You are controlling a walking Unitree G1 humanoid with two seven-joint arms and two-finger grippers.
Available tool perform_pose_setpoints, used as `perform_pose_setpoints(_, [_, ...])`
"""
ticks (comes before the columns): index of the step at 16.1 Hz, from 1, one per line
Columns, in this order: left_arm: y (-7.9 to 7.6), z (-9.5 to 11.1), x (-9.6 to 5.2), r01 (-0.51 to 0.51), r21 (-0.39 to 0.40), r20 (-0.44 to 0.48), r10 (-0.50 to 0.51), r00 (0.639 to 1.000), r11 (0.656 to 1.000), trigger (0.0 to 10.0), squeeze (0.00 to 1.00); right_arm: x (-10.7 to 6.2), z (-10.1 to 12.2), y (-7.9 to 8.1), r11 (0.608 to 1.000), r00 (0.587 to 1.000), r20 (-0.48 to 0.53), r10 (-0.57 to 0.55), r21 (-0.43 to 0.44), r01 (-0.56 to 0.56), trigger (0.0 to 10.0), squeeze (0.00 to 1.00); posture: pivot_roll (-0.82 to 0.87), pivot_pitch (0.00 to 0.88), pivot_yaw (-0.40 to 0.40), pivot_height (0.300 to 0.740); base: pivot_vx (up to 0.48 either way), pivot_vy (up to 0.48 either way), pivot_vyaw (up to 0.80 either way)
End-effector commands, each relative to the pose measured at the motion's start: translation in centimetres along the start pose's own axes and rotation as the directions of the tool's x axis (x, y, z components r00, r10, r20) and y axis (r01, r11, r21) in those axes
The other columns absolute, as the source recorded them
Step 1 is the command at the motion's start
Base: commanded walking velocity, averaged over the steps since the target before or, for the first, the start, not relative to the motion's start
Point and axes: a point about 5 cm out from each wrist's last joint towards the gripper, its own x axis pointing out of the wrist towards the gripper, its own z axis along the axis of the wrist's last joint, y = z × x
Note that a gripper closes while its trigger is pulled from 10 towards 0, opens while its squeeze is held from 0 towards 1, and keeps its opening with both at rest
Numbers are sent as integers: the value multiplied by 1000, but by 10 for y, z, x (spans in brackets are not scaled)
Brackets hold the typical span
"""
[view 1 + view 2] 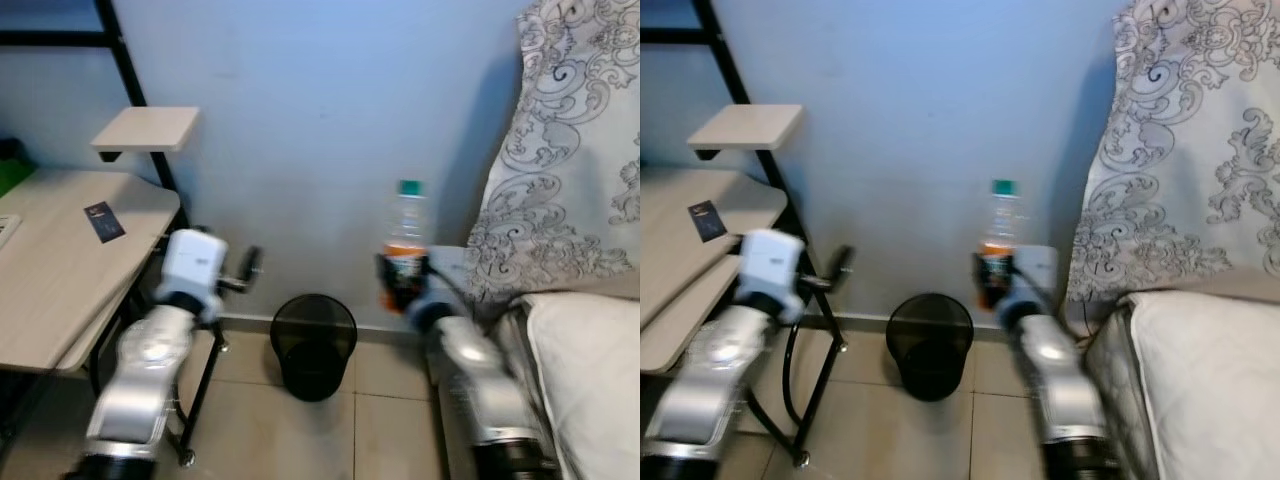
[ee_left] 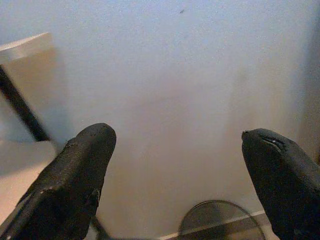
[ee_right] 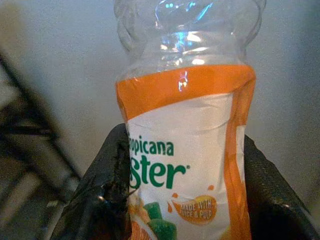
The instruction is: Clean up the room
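While the right gripper [image 1: 402,283] is raised in front of the pale blue wall [image 1: 320,120], its two black fingers [image 3: 100,185] are clamped on either side of an upright plastic bottle [image 1: 405,245]. The bottle is clear and looks empty, with a green cap and an orange-and-white label; the right wrist view reads "ropicana" and "ster" in green, plus a small badge reading "MADE WITH JUICE & PULP", the first letters being hidden behind a finger. Below the right gripper and towards the left arm, a black mesh wastebasket [image 1: 314,344] stands on the tiled floor [image 1: 330,430] against the wall. On the outer side of the right gripper lies a bed [image 1: 590,380] with a white pillow, and above it hangs a grey paisley-patterned fabric [image 1: 575,150]. The left gripper [image 1: 245,270] is held up with its fingers [image 2: 75,185] spread wide apart and nothing between them, pointing at the wall. Just outside the left gripper stands a light wooden table [image 1: 70,260] on a black frame, bearing a small dark card [image 1: 104,221] whose print is too blurred to read
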Motion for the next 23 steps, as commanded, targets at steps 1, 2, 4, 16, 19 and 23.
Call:
perform_pose_setpoints(1, [10,0,-3,-26,23,-7,26,1000,999,10000,35,3,3,13,999,999,10,34,-2,-34,10000,0,101,0,16,740,330,0,0])
perform_pose_setpoints(2, [10,0,-3,-24,23,-7,24,1000,999,10000,43,3,3,13,999,999,10,35,-2,-34,10000,0,101,0,16,740,330,0,0])
perform_pose_setpoints(4, [9,0,-3,-19,25,-8,19,1000,1000,10000,43,3,2,12,999,999,3,33,-9,-33,10000,0,102,0,11,740,330,0,0])
perform_pose_setpoints(16, [3,-4,-4,19,34,-25,-18,1000,999,10000,39,1,-14,3,996,994,-110,16,-89,-25,10000,0,99,0,9,740,328,0,0])
perform_pose_setpoints(19, [3,-6,-5,26,35,-33,-25,999,999,10000,43,0,-16,2,994,991,-131,24,-107,-38,10000,0,98,0,11,740,315,0,0])
perform_pose_setpoints(23, [-6,-8,-5,178,81,-54,-174,983,981,10000,20,7,-24,-6,955,956,-279,89,-249,-162,10000,0,96,0,12,740,148,0,0])
